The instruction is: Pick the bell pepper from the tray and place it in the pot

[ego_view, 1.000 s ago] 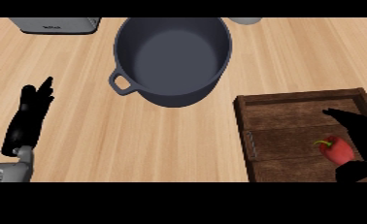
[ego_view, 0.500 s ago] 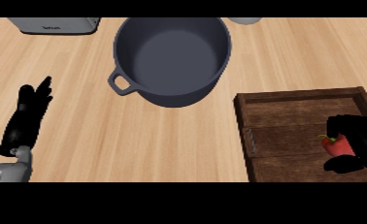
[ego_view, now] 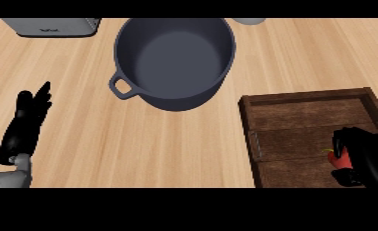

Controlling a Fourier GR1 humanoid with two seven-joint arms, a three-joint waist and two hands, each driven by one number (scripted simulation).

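A red bell pepper (ego_view: 340, 159) lies in the dark wooden tray (ego_view: 295, 120) at the lower right, mostly hidden. My right hand (ego_view: 359, 155) is curled round it, fingers and thumb wrapped over its top and bottom. Only a sliver of red and a bit of green stem show. The dark grey pot (ego_view: 174, 60) stands at the upper middle of the counter, empty, with a loop handle toward the lower left. My left hand (ego_view: 26, 122) rests open at the left edge, fingers pointing up.
A grey appliance (ego_view: 52, 26) sits at the top left edge. A pale round object (ego_view: 249, 21) peeks in at the top, right of the pot. Bare wooden counter lies between the pot and the tray.
My right hand has lowered onto the pepper and closed its fingers round it, covering most of the red. The left hand and the pot have stayed put.
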